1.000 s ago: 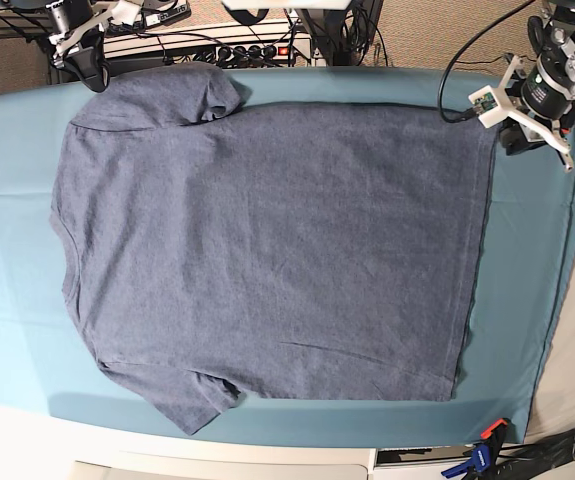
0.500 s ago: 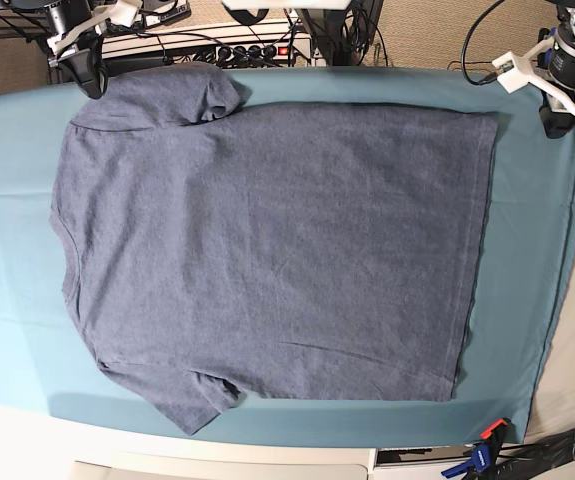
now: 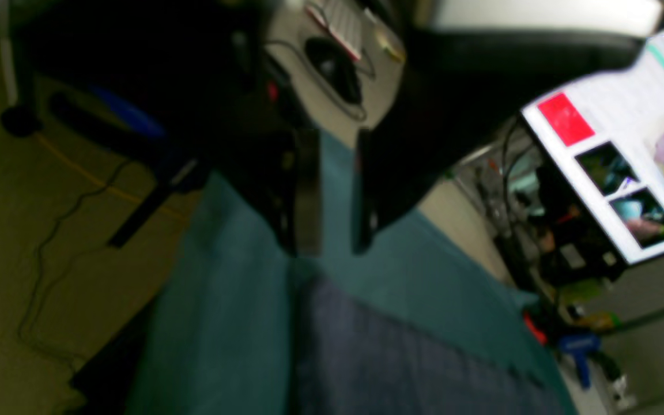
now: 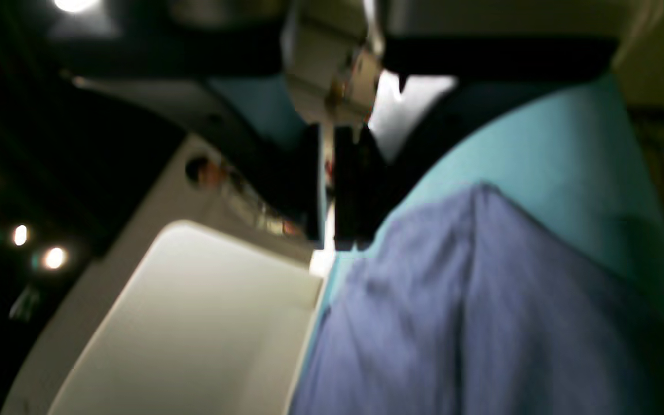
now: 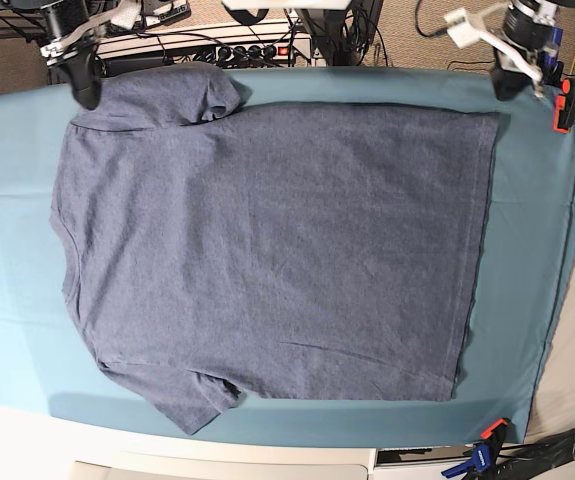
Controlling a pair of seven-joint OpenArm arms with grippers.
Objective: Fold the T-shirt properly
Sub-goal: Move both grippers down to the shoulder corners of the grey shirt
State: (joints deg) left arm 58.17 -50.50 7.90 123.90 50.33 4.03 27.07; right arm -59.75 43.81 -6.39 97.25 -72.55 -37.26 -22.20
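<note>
T-shirt (image 5: 267,240): lay flat, ready for folding.
Left pincer (image 3: 326,245): slightly spread, empty.
Right pincer (image 4: 326,242): pressed together, empty.

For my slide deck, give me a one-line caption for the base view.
Slate-blue T-shirt spread flat on teal table cloth, both grippers clear at far corners.

Teal table cloth (image 5: 17,200), lit monitor (image 3: 626,144), blue-handled clamp (image 5: 479,452), power strip (image 5: 252,52).

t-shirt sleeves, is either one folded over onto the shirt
No, the sleeve at the far edge, near the right gripper, lies spread outward; the near sleeve lies spread flat.
</note>
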